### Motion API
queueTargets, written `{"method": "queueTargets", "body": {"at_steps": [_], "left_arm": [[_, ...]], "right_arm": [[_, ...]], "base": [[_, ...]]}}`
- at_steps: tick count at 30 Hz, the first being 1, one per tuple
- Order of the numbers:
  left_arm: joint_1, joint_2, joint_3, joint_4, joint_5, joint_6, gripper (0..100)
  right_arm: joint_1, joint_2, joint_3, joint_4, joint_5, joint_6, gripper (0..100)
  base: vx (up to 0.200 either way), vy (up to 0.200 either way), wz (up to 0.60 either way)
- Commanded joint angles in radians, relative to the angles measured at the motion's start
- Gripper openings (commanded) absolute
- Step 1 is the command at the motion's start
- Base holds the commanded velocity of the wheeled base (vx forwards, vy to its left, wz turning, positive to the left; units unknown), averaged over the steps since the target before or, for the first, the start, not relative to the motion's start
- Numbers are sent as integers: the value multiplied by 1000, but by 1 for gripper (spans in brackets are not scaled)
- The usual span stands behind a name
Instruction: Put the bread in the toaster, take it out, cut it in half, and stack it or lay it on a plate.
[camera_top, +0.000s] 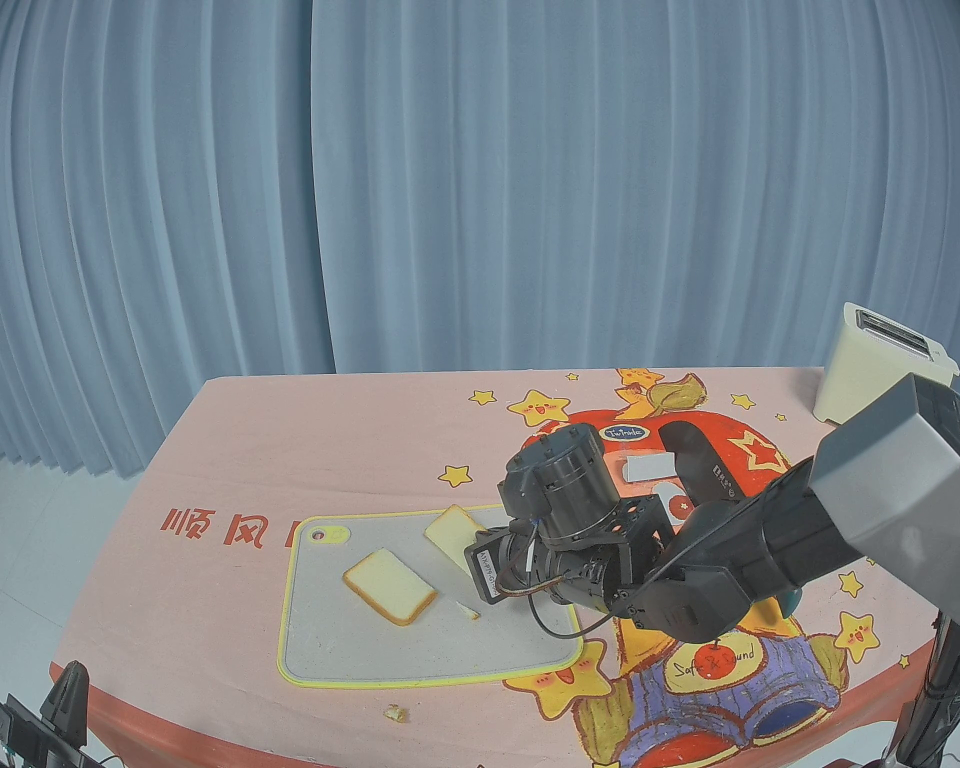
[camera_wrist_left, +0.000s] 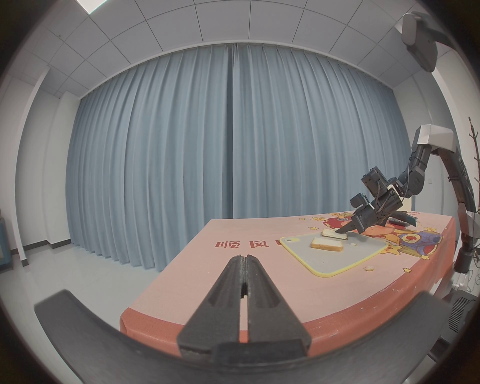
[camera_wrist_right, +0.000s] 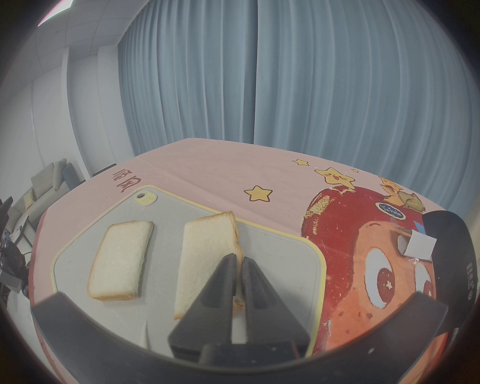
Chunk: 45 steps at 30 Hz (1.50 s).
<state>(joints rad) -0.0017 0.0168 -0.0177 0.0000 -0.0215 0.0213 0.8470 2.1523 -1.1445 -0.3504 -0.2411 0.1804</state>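
Bread lies in two pieces on the cutting board (camera_top: 420, 650), one half (camera_top: 390, 586) apart and the other half (camera_top: 455, 535) under the low-stretched right arm's right gripper (camera_wrist_right: 238, 260), fingers pressed together; the left gripper (camera_wrist_left: 245, 260), also closed, hangs off the table's corner.

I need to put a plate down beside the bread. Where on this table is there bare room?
The tablecloth between the cutting board and the curtain-side edge is bare; so is the board's near strip, in front of the left bread half. Crowded: the right gripper over the right bread half.
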Motion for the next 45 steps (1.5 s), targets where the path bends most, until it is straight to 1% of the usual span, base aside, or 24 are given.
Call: {"method": "queueTargets", "body": {"at_steps": [1,6,13,16,19,20,26,30,33,34,35,36,37,38,39,43,44,45], "left_arm": [[0,2,18,0,0,0,0],[0,2,18,0,0,0,0],[0,2,18,0,0,0,0],[0,2,16,0,0,0,0],[0,2,18,0,0,0,0],[0,2,16,0,0,0,0],[0,2,16,0,0,0,0],[0,2,16,0,0,0,0],[0,2,16,0,0,0,0],[0,2,18,0,0,0,0],[0,2,16,0,0,0,0],[0,2,16,0,0,0,0],[0,2,16,0,0,0,0],[0,2,18,0,0,0,0],[0,2,18,0,0,0,0],[0,2,16,0,0,0,0],[0,2,16,0,0,0,0],[0,2,16,0,0,0,0]], "right_arm": [[4,-16,9,1,-1,2,0],[9,-52,17,-12,-6,7,0],[17,-174,58,-9,-9,16,0],[17,-226,94,-2,-9,40,0],[14,-249,114,-4,-7,45,0],[17,-262,129,-10,-9,54,0],[26,-336,167,-13,-11,62,0],[30,-407,221,-15,-12,63,0],[30,-468,275,-16,-12,67,0],[27,-517,315,-18,-12,76,0],[27,-528,322,-18,-12,79,0],[30,-597,367,-18,-11,103,0],[30,-606,374,-18,-12,108,0],[30,-658,416,-16,-11,134,0],[30,-689,445,-18,-11,145,0],[4,-815,598,-19,-6,151,0],[4,-815,598,-19,-6,151,0],[-16,-907,686,-19,6,151,0]], "base": [[0,0,0],[0,0,0],[0,0,0],[0,0,0],[0,0,0],[0,0,0],[0,0,0],[0,0,0],[0,0,0],[0,0,0],[0,0,0],[0,0,0],[0,0,0],[0,0,0],[0,0,0],[0,0,0],[0,0,0],[0,0,0]]}}
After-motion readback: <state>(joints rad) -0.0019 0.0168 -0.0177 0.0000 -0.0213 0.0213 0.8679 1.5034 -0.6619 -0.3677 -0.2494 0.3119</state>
